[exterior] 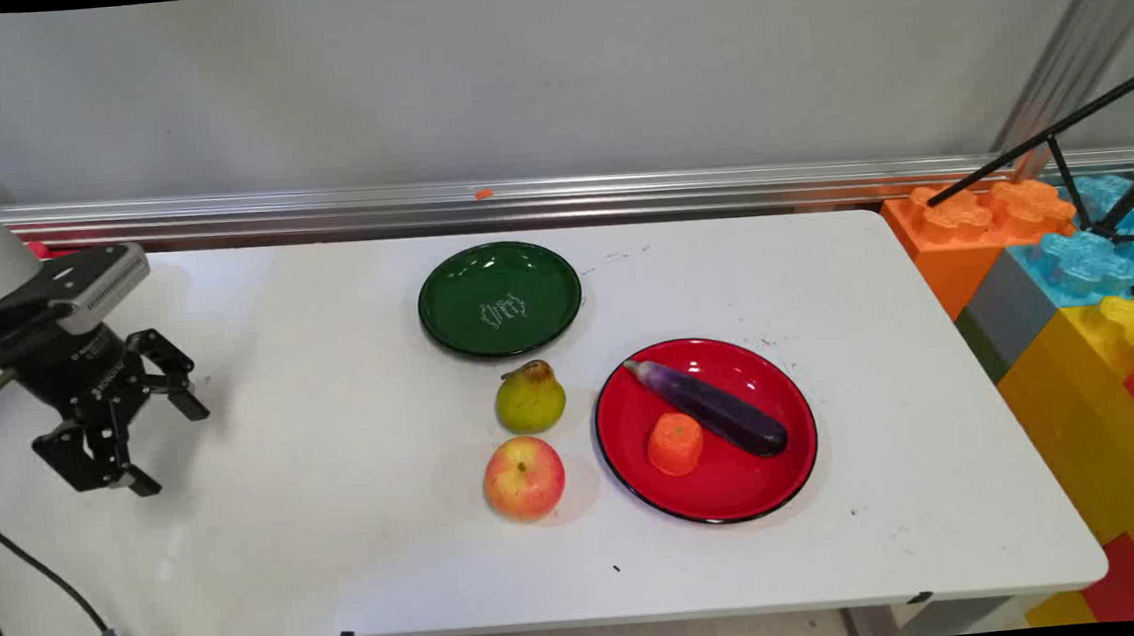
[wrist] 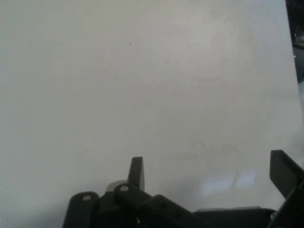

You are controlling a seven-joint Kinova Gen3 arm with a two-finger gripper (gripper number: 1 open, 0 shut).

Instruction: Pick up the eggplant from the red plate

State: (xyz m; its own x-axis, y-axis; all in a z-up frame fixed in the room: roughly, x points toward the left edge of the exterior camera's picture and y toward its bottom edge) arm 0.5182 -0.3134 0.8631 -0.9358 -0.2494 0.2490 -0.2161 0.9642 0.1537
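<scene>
At the left the gripper (exterior: 169,448) hangs over bare white table (exterior: 343,533), fingers spread, grasping nothing. Rightward, a pear (exterior: 530,398) and apple (exterior: 524,478) sit loose below an empty green plate (exterior: 446,306); the red plate (exterior: 782,393) carries an eggplant (exterior: 718,409) touching a carrot piece (exterior: 675,444).

Gripper (exterior: 170,446) hung over bare table (exterior: 343,533) at far left, fingers spread wide, holding nothing. Nearest items, well apart to its right: yellow-green pear (exterior: 530,398) upright, red-yellow apple (exterior: 524,478) just in front of it.
</scene>
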